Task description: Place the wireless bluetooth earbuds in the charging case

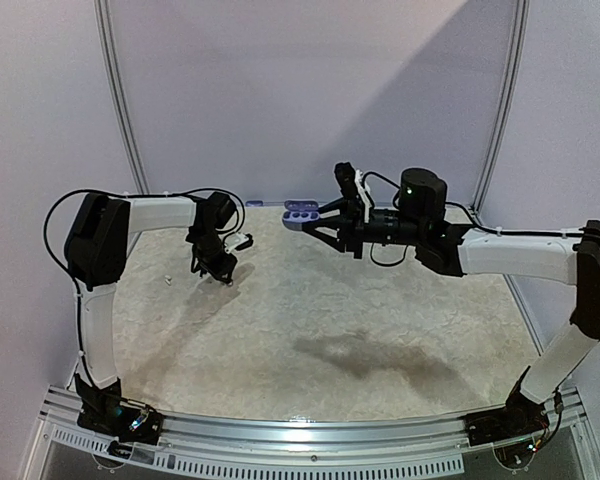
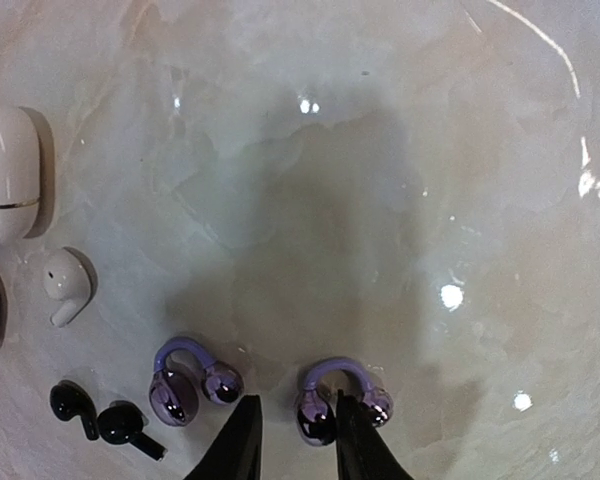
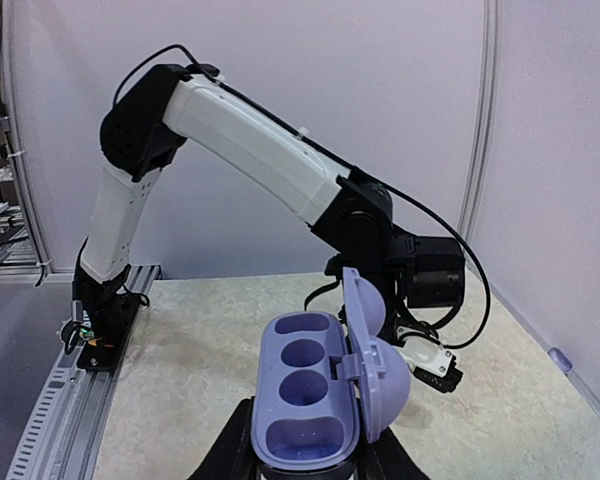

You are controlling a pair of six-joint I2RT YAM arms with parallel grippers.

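Note:
Two purple clip-style wireless bluetooth earbuds lie on the marble top in the left wrist view. My left gripper stands open around the larger ball of the right one: the right finger touches it and a gap shows at the left finger. The other purple bud lies just left of the fingers. The purple charging case has its lid swung open, showing empty wells. My right gripper is shut on its base and holds it in the air at the back. My left gripper hangs low over the table.
A closed white case lies at the left, with a white earbud below it. Two black earbuds lie at the bottom left. The left arm reaches across behind the held case.

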